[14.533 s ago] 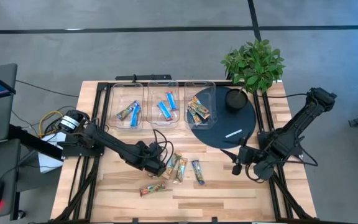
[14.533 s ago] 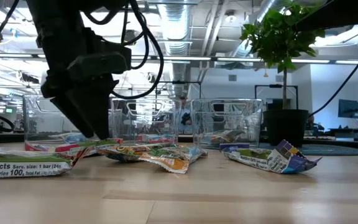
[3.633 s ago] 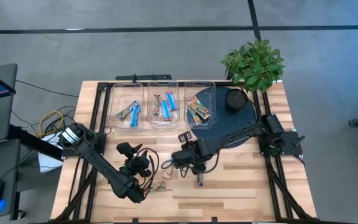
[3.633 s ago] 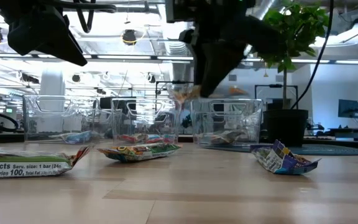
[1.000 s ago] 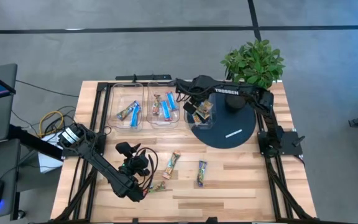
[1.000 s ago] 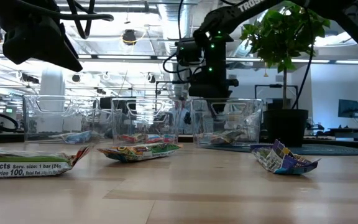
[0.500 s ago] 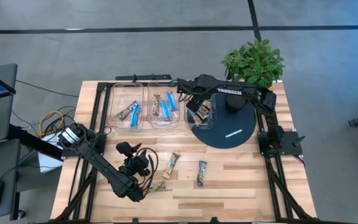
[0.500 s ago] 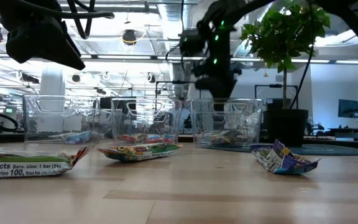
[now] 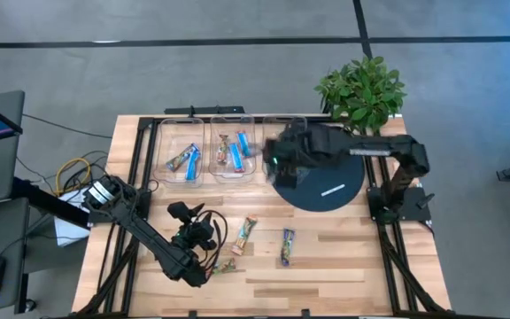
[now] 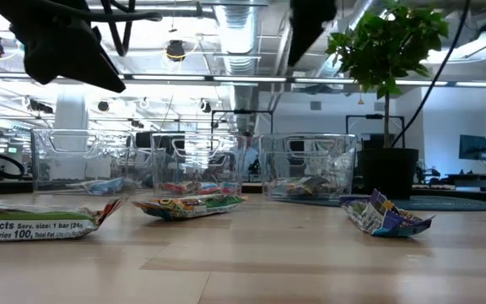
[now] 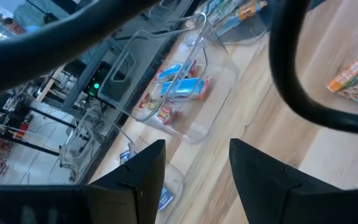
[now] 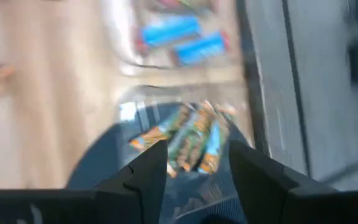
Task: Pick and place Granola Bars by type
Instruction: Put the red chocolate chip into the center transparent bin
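Three clear bins stand in a row at the table's far side: left, middle and right. Each holds granola bars: blue ones in the middle bin, orange ones in the right bin. Three loose bars lie flat on the wood. My right gripper hangs open, high over the near side of the right bin and the dark disc, with nothing between its fingers. My left gripper is open above the table's near left, beside the loose bars.
A potted plant stands at the far right corner, its pot at the back of the disc. A white stick-like mark lies on the disc. Bare wood stretches along the near edge.
My right gripper has risen from just above the right bin and drawn back toward the table's right and near side. In the low view it has climbed nearly out of the top of the picture. The loose bars on the table have stayed in place.
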